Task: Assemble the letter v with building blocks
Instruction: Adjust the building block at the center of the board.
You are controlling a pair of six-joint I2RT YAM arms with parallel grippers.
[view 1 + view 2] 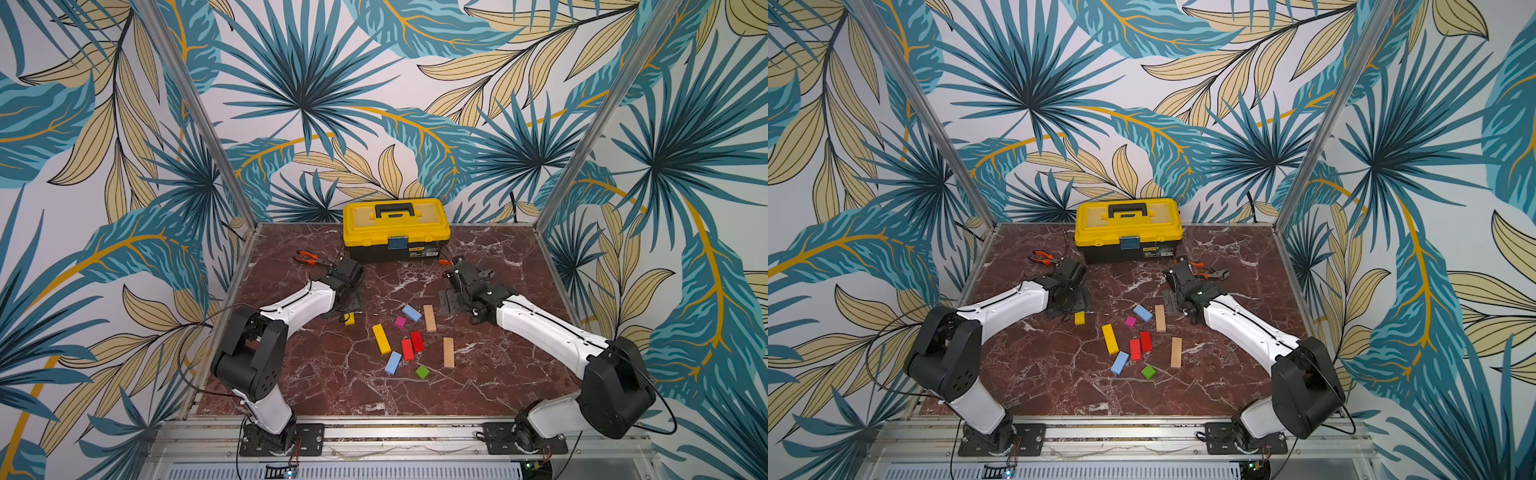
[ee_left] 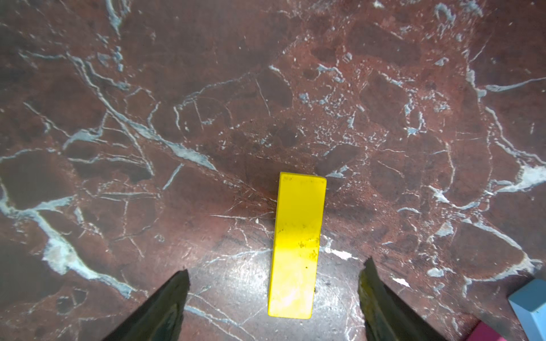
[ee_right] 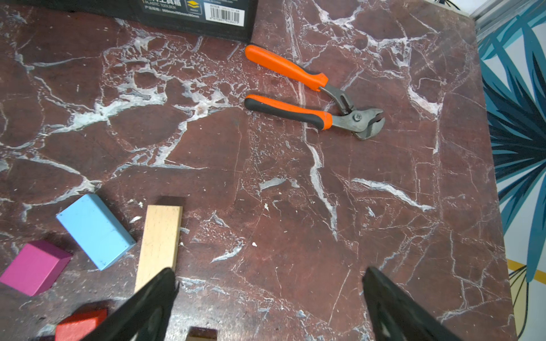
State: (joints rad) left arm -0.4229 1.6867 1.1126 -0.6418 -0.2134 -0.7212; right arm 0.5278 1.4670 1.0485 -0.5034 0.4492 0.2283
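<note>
I hold the left arm [image 1: 299, 305] and the right arm [image 1: 548, 328] extended forward and inward, wrists pitched down. On the left gripper [image 2: 276, 265], jaws stand wide apart, gripping nothing. On the right gripper [image 3: 269, 269], jaws stand fully apart, empty.

Around two side-by-side red blocks [image 1: 411, 345] lie a yellow bar [image 1: 381, 339] at nine o'clock, magenta cube [image 1: 400, 321] at eleven, light-blue block [image 1: 411, 313] at twelve, tan bar [image 1: 429, 318] at one, second tan bar [image 1: 448, 352] at three, green cube [image 1: 422, 372] at five, second light-blue block [image 1: 393, 363] at seven, and second yellow bar [image 1: 1079, 318] farther out at ten.
</note>
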